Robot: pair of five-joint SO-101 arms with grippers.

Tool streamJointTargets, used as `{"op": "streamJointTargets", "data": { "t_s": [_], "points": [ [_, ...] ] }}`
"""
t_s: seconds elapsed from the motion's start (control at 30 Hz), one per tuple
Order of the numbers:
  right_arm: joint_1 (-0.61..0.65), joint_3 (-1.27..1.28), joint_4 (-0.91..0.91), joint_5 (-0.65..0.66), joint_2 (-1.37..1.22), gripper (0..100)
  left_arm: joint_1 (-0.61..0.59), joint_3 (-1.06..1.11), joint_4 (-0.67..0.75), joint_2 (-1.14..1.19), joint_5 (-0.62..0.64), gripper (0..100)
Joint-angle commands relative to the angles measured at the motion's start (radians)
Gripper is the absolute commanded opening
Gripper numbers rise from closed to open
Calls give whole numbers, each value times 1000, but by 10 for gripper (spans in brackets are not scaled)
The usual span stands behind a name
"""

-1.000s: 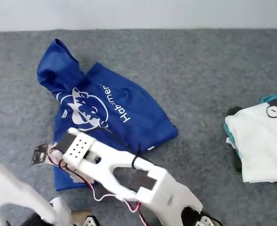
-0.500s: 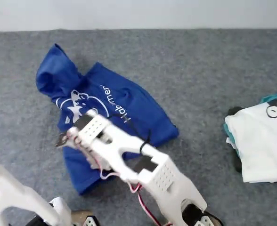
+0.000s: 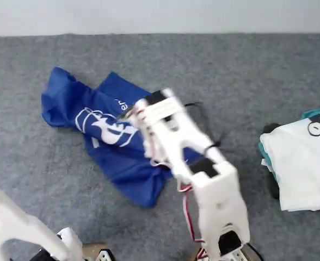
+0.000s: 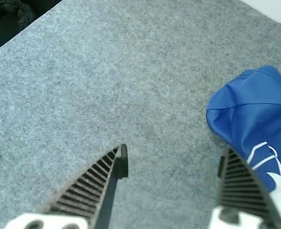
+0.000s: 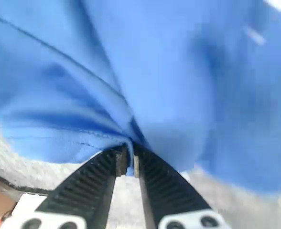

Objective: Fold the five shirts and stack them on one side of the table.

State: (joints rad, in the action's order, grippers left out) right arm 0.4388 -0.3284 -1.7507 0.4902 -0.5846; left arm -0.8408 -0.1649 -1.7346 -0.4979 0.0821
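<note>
On my right wrist feed the right end effector [image 5: 130, 160] is pressed together on a fold of the blue shirt [image 5: 178, 71]. Its ribbed fingers [image 5: 92, 183] pinch a seamed edge, with only a sliver of cloth between the tips. The left end effector [image 4: 174, 162] is spread wide and holds nothing. It hangs over bare surface just beside the bunched end of the blue shirt [image 4: 255, 114], and the nearer finger does not touch the cloth. From the high camera the blue shirt [image 3: 116, 157] lies crumpled on the grey, felt-like worktop [image 3: 231, 76], its white print facing up and one corner trailing toward the near edge. A stack of folded shirts [image 3: 304, 163] sits well apart from the blue shirt, on the side away from the left arm. It has a white shirt on top, with teal and dark layers showing beneath. A plain pale wall [image 3: 160, 16] runs along the worktop's far edge, beyond the blue shirt. The right arm [image 3: 214, 190] rises from the near edge and leans forward over the blue shirt, red and white wires [image 3: 186, 204] looping along it. Its right end effector [image 3: 134, 115] is down at the cloth near the print. The left arm [image 3: 7, 223] stands low at the near edge, off the blue shirt's bunched end.
</note>
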Motion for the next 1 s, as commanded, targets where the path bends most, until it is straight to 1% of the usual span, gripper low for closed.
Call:
{"op": "streamJointTargets", "data": {
  "t_s": [0.0,0.17,0.3,0.37,0.47,0.57,0.63,0.7,0.73,0.8,0.9,0.97],
  "points": [
    [-151,81,-45,12,168,9,-5,-1,5,-15,-12,305],
    [-412,141,-41,14,291,9,-5,-1,5,-15,-12,305],
    [-613,140,41,8,358,9,-5,-1,5,-15,-12,305],
    [-676,140,97,-3,387,9,6,-1,5,-15,-12,305],
    [-711,140,240,-57,420,12,60,-1,2,-15,-9,305],
    [-707,140,404,-106,426,40,126,-1,0,-17,-9,305],
    [-691,140,509,-127,418,100,161,-1,0,-18,-8,305],
    [-676,140,564,-130,410,168,181,-1,0,-17,-8,305],
    [-656,140,552,-133,414,197,183,-1,0,-17,-8,305],
    [-587,138,446,-124,440,234,183,1,0,-15,-8,305],
    [-394,140,255,-60,495,236,184,35,11,-14,-8,305],
    [-245,140,186,-44,530,236,181,79,40,-14,-8,305]
  ]
}}
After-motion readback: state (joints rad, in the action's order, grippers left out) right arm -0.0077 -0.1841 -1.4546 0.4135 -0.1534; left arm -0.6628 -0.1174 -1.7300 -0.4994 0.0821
